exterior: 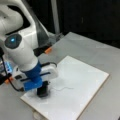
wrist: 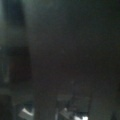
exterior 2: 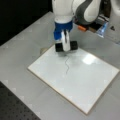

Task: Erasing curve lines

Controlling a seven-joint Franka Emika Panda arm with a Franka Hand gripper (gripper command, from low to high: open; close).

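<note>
The gripper [exterior: 43, 90] is sitting low over the white board [exterior: 82, 85], down at the corner toward a front view's left, and its jaws are clamping a black eraser block [exterior: 43, 92] between them. In a front view the gripper [exterior 2: 66, 46] is showing at the board's [exterior 2: 82, 82] top edge, with the eraser block [exterior 2: 59, 47] sticking out on both sides of the white finger housing. The block's underside is hanging clear of the board surface.

The curve lines [exterior: 63, 88] are lying just beside the eraser, one single thin grey squiggle trailing away from the block toward a front view's right. In a front view the same curve lines [exterior 2: 67, 65] are running down from just below the block toward the board's middle, the upper end sitting very close to the eraser.

No readable writing or branding is showing anywhere. A round blue light [exterior: 13, 41] is glowing on the arm's white body.

Counting up: one board, one eraser block, one wavy stroke, all on or over one grey tabletop [exterior: 100, 50]. An orange tab [exterior: 48, 50] is fixed on the arm's dark bracket.

The wrist view is giving only darkness with a few pale glints at the bottom; nothing identifiable is coming through there.
</note>
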